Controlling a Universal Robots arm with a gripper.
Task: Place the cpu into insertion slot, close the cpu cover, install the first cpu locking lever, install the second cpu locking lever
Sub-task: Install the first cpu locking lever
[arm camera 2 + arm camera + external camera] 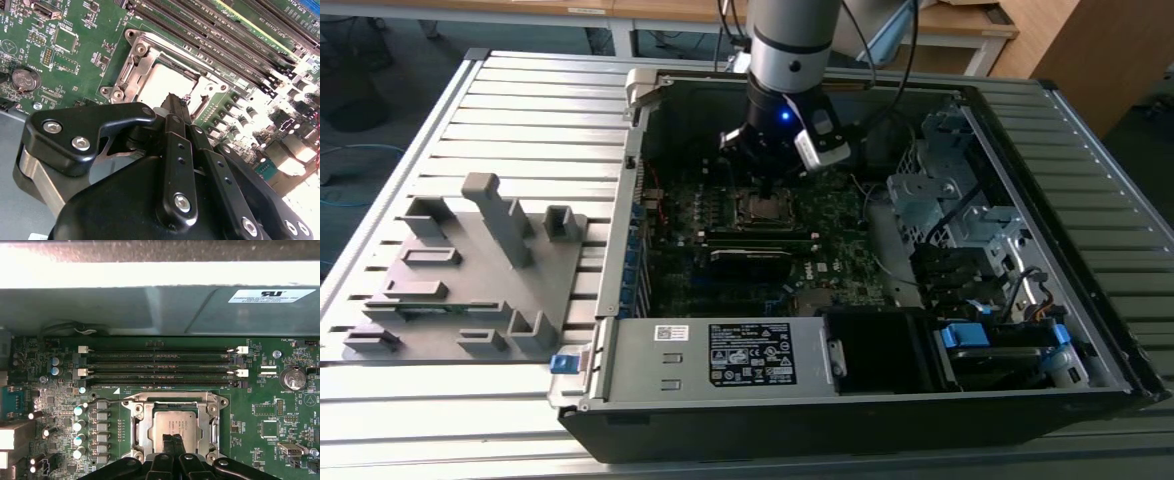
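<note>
Nearest the lens in the second wrist view, the black gripper [176, 100] was seen, its fingers [176, 112] drawn together with nothing visibly held between them; their tips were poised at the edge of the cpu [175, 422]. The cpu was found seated in the insertion slot [763, 208] near the middle of the motherboard [270, 440], framed by the cpu cover [141, 425], which appeared laid flat; whether any lever was latched could not be told. A slip of the tips was judged liable to scratch the chip's top or snag the cover. One cpu, one cover and eight long memory slots [160, 360] were counted; the board was housed in one open computer case [881, 430] on a slatted table [520, 100].
</note>
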